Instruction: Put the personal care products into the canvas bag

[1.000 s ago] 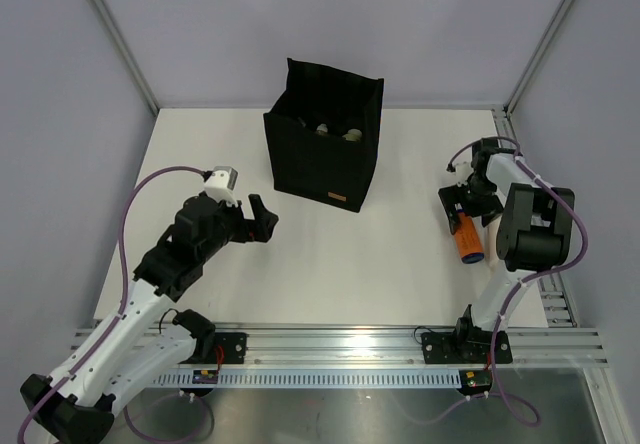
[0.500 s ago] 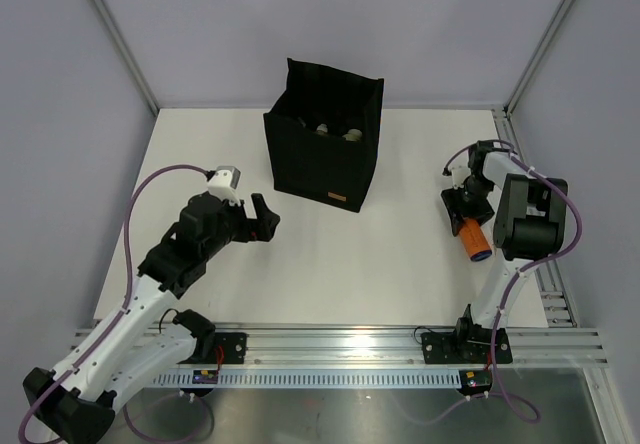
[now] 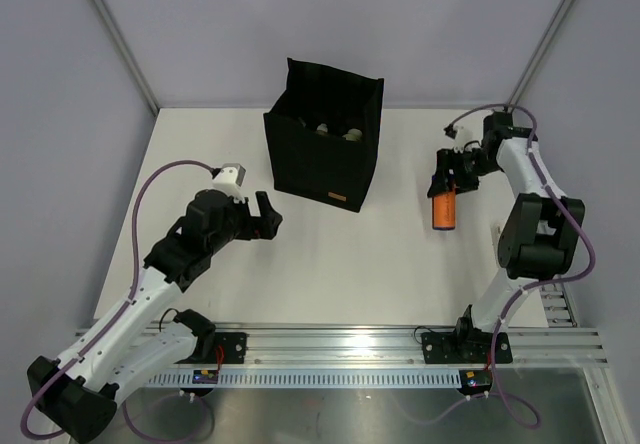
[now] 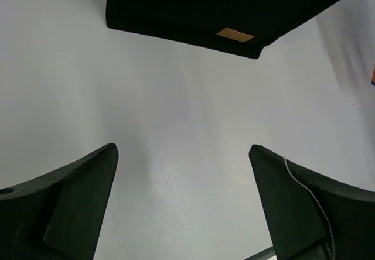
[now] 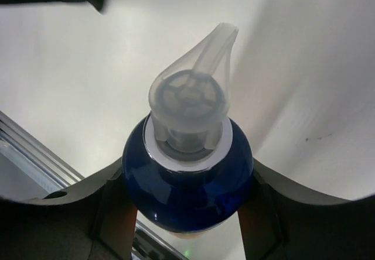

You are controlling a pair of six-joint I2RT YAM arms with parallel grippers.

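Right pincer (image 3: 446,180) grips orange bottle (image 3: 443,212) (blue cap); left pincer (image 3: 265,217) wide, facing canvas bag (image 3: 320,159).

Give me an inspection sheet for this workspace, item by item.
Surface: white tabletop, no spills seen.
Job's things: black boxy canvas bag upright at the back, pale product tops showing inside; one orange bottle with a blue cap outside it, in the right gripper.
Clutter: nothing seen.
Grippers: left gripper open, holding nothing, left of the bag; right gripper shut on the bottle's cap end.
Cables: purple cables loop along both arms.
Surroundings: grey walls, aluminium rail at the near edge.
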